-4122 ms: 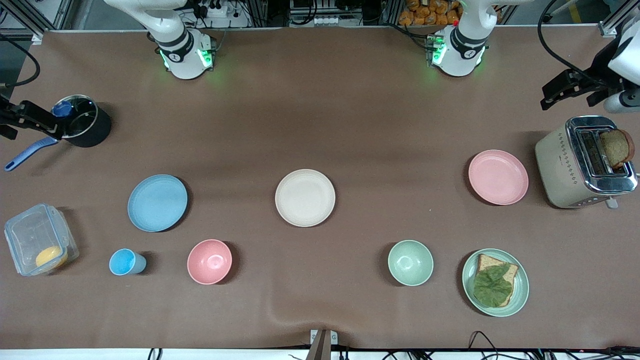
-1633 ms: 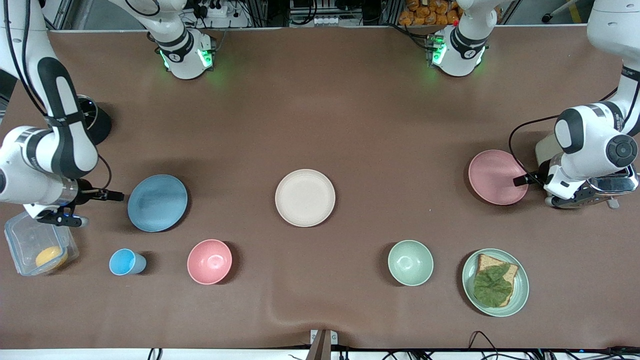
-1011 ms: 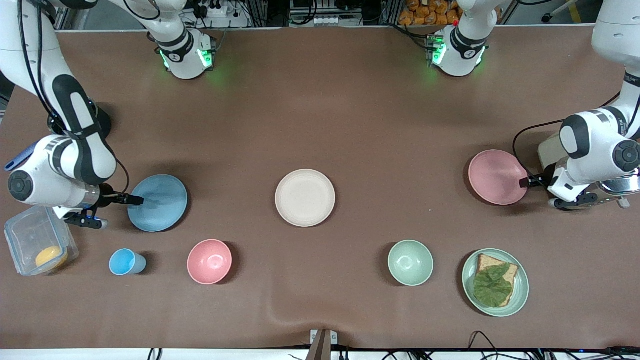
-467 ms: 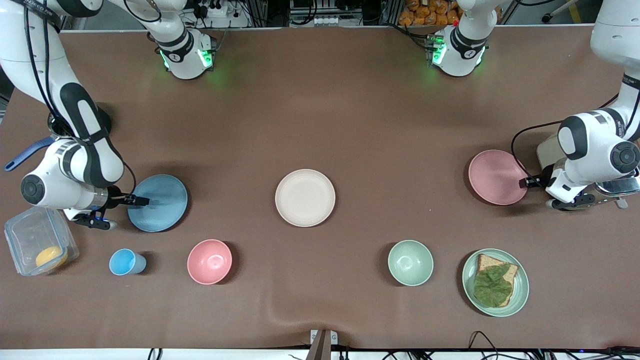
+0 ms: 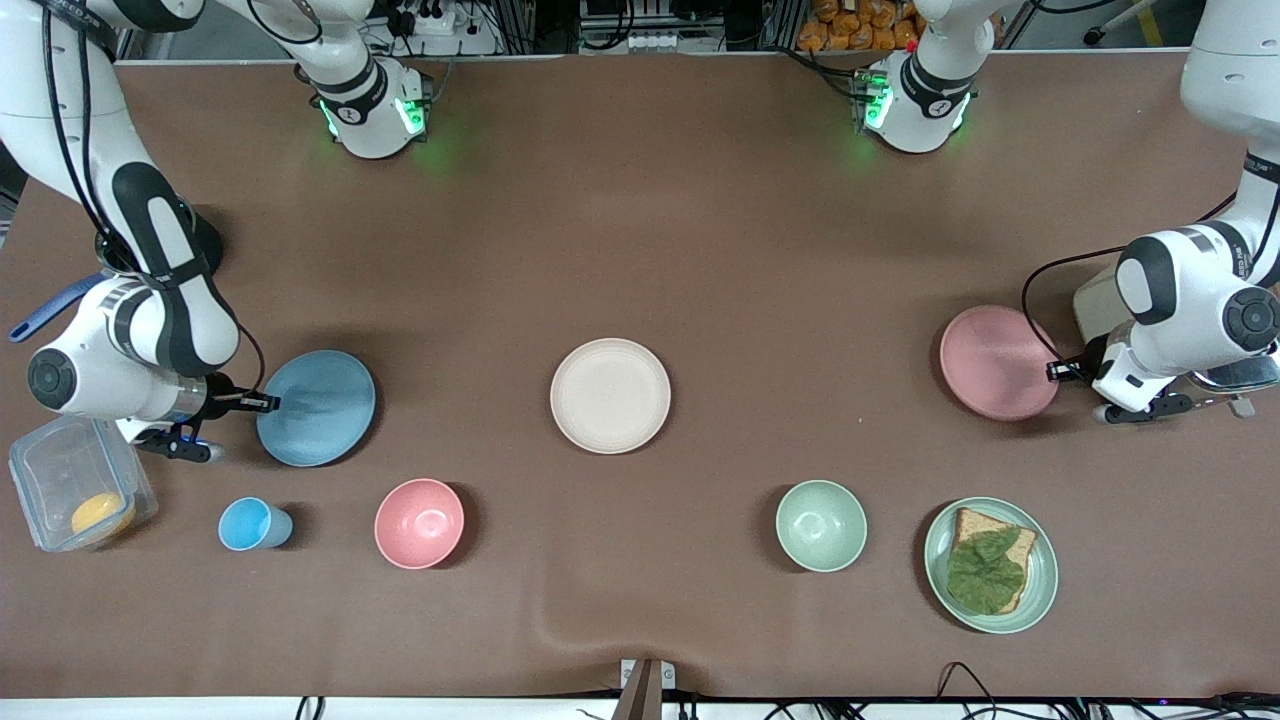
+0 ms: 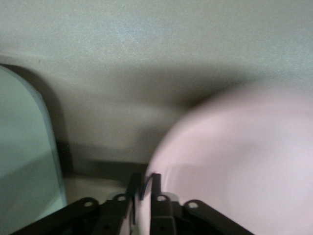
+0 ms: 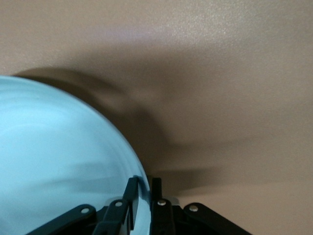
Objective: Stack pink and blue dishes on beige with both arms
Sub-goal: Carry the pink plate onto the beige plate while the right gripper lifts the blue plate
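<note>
The blue plate (image 5: pixel 316 407) lies toward the right arm's end of the table. My right gripper (image 5: pixel 264 402) is at its rim on the side toward the clear box. In the right wrist view my right gripper (image 7: pixel 144 185) is shut on the edge of the blue plate (image 7: pixel 58 161). The pink plate (image 5: pixel 998 362) lies beside the toaster, and my left gripper (image 5: pixel 1055 372) is at its rim. In the left wrist view my left gripper (image 6: pixel 145 181) pinches the pink plate (image 6: pixel 234 161). The beige plate (image 5: pixel 610 395) sits bare at mid-table.
Nearer the front camera stand a blue cup (image 5: pixel 246 524), a pink bowl (image 5: pixel 419 523), a green bowl (image 5: pixel 821 525) and a green plate (image 5: pixel 1040 590) with bread and a leaf. A clear box (image 5: pixel 60 470) and a toaster (image 5: pixel 1092 298) flank the arms.
Both arms swung in from the table's ends and their grippers closed on the plate rims. In the last half second the pink plate shifted slightly toward the front camera.
</note>
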You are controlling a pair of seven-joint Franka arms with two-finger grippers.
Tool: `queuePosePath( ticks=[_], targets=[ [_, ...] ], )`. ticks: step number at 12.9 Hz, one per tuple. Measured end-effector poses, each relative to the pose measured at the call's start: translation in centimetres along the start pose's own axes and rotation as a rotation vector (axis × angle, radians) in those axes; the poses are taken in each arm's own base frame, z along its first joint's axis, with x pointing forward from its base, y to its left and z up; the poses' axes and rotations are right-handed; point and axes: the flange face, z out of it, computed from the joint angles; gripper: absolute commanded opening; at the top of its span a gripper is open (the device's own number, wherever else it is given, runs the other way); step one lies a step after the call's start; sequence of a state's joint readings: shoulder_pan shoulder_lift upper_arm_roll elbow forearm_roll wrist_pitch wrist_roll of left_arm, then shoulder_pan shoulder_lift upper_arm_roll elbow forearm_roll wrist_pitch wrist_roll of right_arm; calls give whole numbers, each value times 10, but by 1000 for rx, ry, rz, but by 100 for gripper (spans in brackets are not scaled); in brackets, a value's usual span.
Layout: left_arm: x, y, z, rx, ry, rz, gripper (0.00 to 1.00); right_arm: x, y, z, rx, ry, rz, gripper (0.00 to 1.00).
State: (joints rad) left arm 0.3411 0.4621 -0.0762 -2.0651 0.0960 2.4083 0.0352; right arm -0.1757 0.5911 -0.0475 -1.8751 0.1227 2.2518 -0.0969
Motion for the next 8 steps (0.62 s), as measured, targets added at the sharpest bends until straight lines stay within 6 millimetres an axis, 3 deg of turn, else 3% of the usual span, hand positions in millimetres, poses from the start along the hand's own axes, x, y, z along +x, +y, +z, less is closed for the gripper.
queuePosePath(
  ticks=[5,6,8],
  targets=[
    [6,7,-10,-6,18,12,0,3,-3,-12,4,18,-41,0],
    [9,16,-21,-15,17,20,0,5,-3,-14,3,23,-47,0],
    [16,44,-71,-50,0,42,0,8,-5,-20,5,27,-55,0]
  ],
)
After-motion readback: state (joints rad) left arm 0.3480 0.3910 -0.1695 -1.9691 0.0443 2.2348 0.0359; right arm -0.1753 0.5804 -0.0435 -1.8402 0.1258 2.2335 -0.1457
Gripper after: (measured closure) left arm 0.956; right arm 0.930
